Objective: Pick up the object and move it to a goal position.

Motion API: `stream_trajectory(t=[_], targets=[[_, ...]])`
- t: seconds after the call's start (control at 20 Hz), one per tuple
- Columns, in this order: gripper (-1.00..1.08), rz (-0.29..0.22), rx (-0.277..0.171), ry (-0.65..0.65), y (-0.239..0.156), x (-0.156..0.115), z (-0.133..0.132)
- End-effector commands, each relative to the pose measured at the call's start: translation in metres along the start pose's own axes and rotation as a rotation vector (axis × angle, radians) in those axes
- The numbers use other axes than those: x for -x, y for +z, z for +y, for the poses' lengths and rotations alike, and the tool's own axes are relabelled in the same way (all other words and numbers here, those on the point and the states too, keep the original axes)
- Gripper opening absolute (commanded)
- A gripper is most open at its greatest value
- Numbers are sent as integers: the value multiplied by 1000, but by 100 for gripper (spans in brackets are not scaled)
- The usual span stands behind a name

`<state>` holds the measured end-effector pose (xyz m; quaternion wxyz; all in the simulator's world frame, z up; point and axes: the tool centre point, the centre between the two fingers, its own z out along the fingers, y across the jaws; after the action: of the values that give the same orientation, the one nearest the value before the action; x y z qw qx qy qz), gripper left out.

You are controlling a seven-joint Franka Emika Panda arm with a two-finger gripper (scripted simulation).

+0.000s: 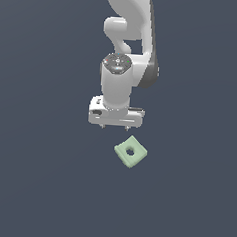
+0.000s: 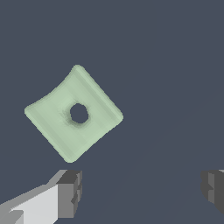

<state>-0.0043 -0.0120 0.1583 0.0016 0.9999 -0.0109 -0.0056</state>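
The object is a small pale green square block with rounded edges and a round hole through its centre. It lies flat on the dark surface, turned like a diamond. My gripper hangs above the surface just behind the block and a little toward the exterior view's left, apart from it. In the wrist view the block lies beyond the two fingertips, offset toward one finger, outside the gap. The gripper is open wide and empty.
The white arm rises behind the gripper. The dark grey surface spreads flat all round with nothing else on it.
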Motion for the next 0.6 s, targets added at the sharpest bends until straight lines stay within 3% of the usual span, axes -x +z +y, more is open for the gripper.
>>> stream_trajectory(t=[0.0,0.55], targets=[[68,0,0,0,0,0,0],[68,-4,9,-11,-1,0,-5]])
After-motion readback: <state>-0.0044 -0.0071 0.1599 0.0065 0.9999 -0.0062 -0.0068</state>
